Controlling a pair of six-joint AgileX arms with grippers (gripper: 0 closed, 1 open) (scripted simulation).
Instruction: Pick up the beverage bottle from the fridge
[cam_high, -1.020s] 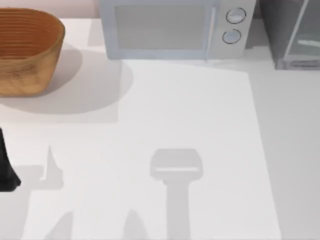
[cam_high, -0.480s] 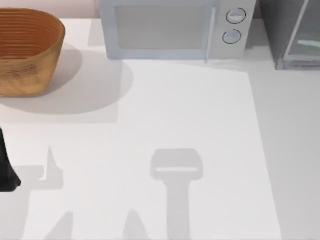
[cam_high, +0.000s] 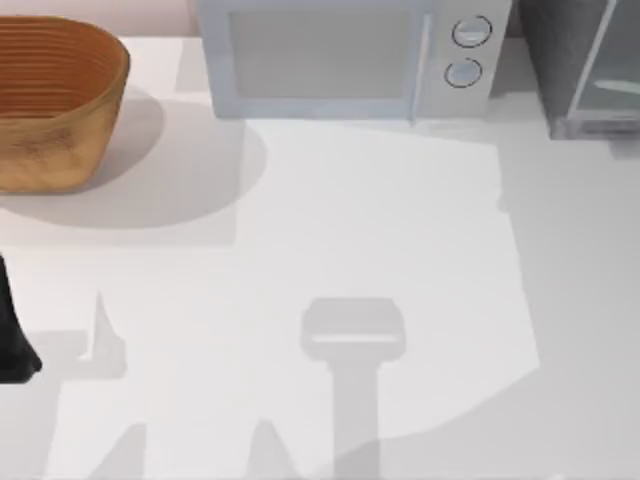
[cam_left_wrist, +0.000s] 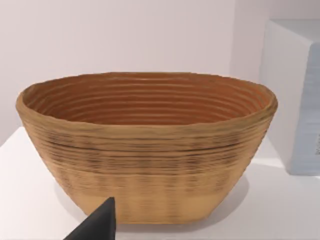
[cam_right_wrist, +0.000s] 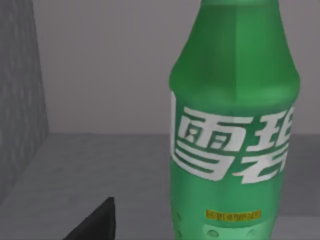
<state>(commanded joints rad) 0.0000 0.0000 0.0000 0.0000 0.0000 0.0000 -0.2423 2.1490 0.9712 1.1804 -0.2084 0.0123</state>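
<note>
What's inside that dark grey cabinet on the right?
Inside the fridge, the right wrist view shows a beverage bottle standing upright on a grey shelf, white lettering facing out. Its cap is out of frame, and the space behind it is hidden.

Table (cam_high: 400, 250): white, broad, crossed by soft grey shadows.
Wall (cam_left_wrist: 125, 40): pale, plain, rising behind the table's far edge.
Microwave (cam_high: 340, 55): light grey, two round knobs, at the far edge.
Basket (cam_high: 55, 100): woven, tan, far left corner.
Light: even, from overhead.

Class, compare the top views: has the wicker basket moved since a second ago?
No. The basket keeps its place, the same gap left of the microwave.
</note>
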